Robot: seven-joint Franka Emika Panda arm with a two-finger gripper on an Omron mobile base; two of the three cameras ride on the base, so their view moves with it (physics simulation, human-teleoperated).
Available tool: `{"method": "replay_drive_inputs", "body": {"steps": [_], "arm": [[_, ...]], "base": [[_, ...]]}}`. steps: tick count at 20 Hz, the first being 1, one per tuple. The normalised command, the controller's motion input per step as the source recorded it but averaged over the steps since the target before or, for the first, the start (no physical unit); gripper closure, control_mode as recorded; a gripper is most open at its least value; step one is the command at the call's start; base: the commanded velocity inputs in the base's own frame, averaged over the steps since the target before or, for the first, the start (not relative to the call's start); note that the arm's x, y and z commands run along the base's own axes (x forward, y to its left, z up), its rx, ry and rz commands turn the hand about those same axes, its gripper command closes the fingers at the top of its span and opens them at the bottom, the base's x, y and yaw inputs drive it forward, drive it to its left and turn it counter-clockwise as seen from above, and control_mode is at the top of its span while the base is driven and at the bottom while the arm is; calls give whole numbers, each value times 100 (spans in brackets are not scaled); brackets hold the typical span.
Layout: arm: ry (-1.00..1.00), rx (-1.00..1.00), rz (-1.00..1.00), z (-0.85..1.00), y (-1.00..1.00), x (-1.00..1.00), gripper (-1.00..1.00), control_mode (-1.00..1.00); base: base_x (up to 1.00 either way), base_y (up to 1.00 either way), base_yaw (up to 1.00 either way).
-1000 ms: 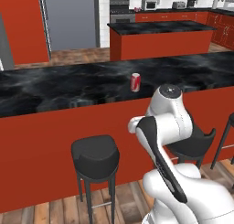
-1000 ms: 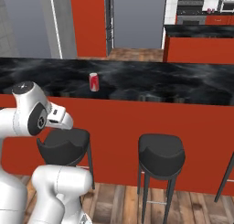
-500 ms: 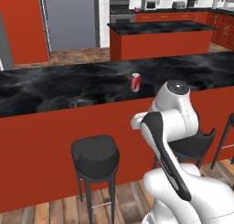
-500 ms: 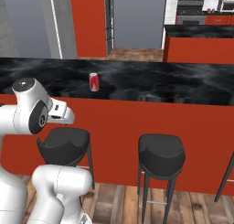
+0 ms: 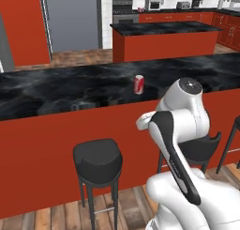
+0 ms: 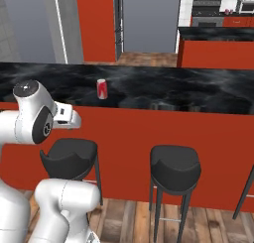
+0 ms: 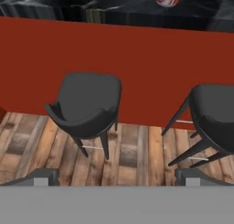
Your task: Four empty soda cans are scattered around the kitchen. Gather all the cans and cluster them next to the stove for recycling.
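The end effector point(image 7: 117, 177) hangs low with jaws spread, holding nothing, facing 2 stools point(image 7: 87, 106). 1 red soda can point(image 5: 138, 84) stands upright on the black counter point(image 5: 56, 90), apparently not yet collected. The distant stove point(image 6: 209, 11) shows in both base views; the hand view catches just the can's underside.
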Motion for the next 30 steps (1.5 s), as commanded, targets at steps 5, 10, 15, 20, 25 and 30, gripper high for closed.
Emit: {"method": "replay_drive_inputs", "body": {"steps": [5, 10, 15, 20, 25, 30], "arm": [[0, -6, 1, 34, -1, -1, -100, -100], [2, -3, 0, 31, -6, 0, -100, -100], [6, 2, 0, 21, -13, 1, -100, -100], [0, 9, 0, 17, -9, 1, -100, -100], [0, 7, 0, 17, -9, 2, -100, -100], [2, 6, 0, 16, 0, 18, -100, -100]], "base": [[0, 0, 0], [0, 0, 0], [0, 0, 0], [0, 0, 0], [0, 0, 0], [0, 0, 0]]}}
